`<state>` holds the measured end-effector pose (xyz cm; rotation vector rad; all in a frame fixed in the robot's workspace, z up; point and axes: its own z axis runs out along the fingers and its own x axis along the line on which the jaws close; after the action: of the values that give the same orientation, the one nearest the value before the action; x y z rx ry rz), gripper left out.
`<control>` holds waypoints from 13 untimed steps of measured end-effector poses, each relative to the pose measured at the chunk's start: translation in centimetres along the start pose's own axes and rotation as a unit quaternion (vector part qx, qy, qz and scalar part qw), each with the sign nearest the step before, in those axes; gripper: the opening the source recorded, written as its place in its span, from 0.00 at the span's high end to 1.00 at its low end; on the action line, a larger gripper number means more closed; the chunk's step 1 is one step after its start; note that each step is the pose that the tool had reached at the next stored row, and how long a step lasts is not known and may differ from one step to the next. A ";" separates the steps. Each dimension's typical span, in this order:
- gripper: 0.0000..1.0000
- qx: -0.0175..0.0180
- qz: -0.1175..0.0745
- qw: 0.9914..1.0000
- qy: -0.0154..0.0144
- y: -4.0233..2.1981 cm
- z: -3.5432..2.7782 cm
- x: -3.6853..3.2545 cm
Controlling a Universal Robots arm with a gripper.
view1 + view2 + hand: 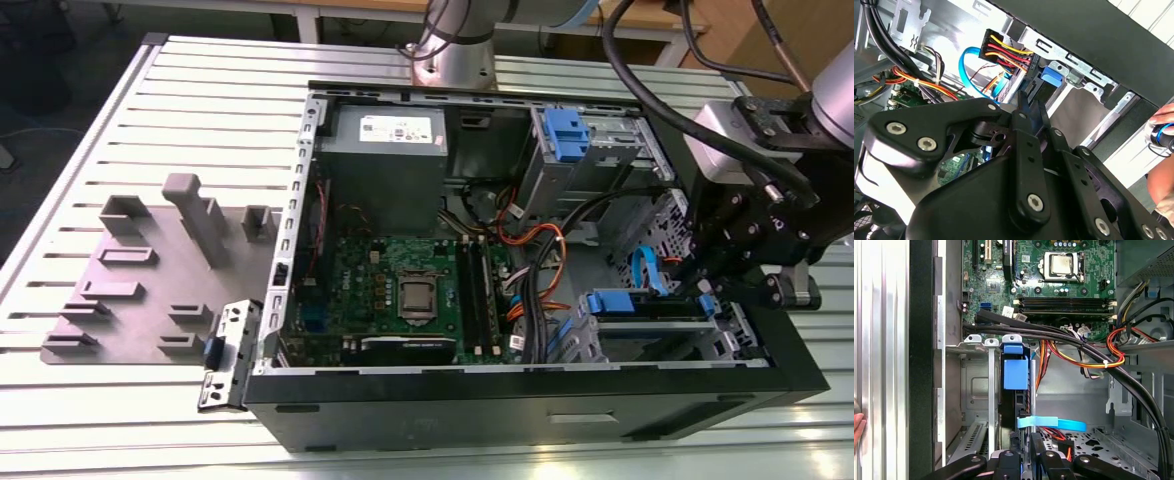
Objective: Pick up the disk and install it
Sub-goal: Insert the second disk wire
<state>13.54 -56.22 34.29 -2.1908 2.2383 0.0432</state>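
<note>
Disk seated in drive cage of open computer case

The disk [1015, 374] sits slotted in its bay; the gripper [1024, 440], jaws closed together, empty, hovers just beside it.

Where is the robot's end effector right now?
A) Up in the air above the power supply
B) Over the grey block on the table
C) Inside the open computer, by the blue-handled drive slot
C: in the first wrist view the end effector sits just below the blue handle in the drive slot.
</note>
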 end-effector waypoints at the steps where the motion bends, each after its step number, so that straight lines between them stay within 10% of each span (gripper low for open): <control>1: 0.77 0.000 0.000 1.000 0.000 0.00 0.00 0.00; 13: 0.77 0.000 0.000 1.000 0.000 -0.29 0.04 -0.06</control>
<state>13.83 -56.17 34.25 -2.1908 2.2383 0.0433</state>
